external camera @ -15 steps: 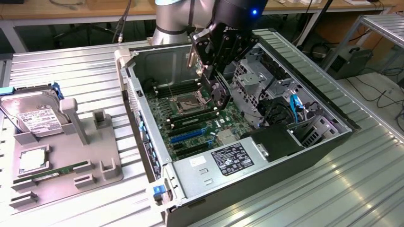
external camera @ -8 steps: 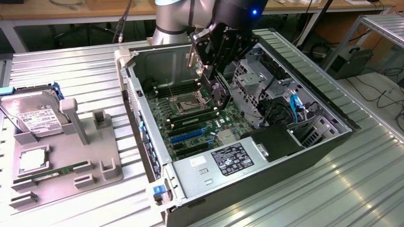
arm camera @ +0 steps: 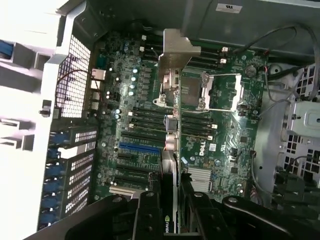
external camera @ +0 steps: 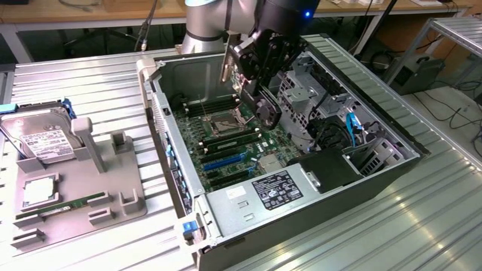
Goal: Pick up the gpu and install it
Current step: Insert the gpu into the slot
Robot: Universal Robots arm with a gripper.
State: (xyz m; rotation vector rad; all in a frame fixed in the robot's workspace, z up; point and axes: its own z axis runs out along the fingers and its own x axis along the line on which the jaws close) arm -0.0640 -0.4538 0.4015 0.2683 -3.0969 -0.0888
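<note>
A: Where is the gpu (arm camera: 170,150)?

B: It sits in the gripper (arm camera: 172,202). The wrist view shows it edge-on, as a thin strip running away from the camera with its silver bracket (arm camera: 178,47) at the far end.

A: How do the jaws stand?

B: They are drawn in narrow and clamped on the card. 1 black finger (arm camera: 146,215) presses on each flat face, so the card lies right between the 2.

A: Does the card touch anything else?

B: Not that the pictures show. In the exterior view the gripper (external camera: 258,70) hangs over the open computer case (external camera: 391,164), toward its far end. The silver bracket (external camera: 226,63) stands upright at the exterior view's left of the jaws. The card is held above the motherboard (arm camera: 145,170) and is not seated in a slot.

A: What lies beneath it?

B: In the wrist view the card's edge crosses the rows of black slots and passes just beside the CPU socket (arm camera: 220,92). The blue slot (arm camera: 140,147) lies to 1 side of the card, apart from it.

A: And outside the case?

B: A grey holder (external camera: 121,186) rests on the ribbed table (external camera: 90,79) at the exterior view's left. A silver hard drive (external camera: 42,138) with a white label stands in it. A green RAM stick (external camera: 64,207) lies near its front edge. Both are well apart from the gripper.
</note>
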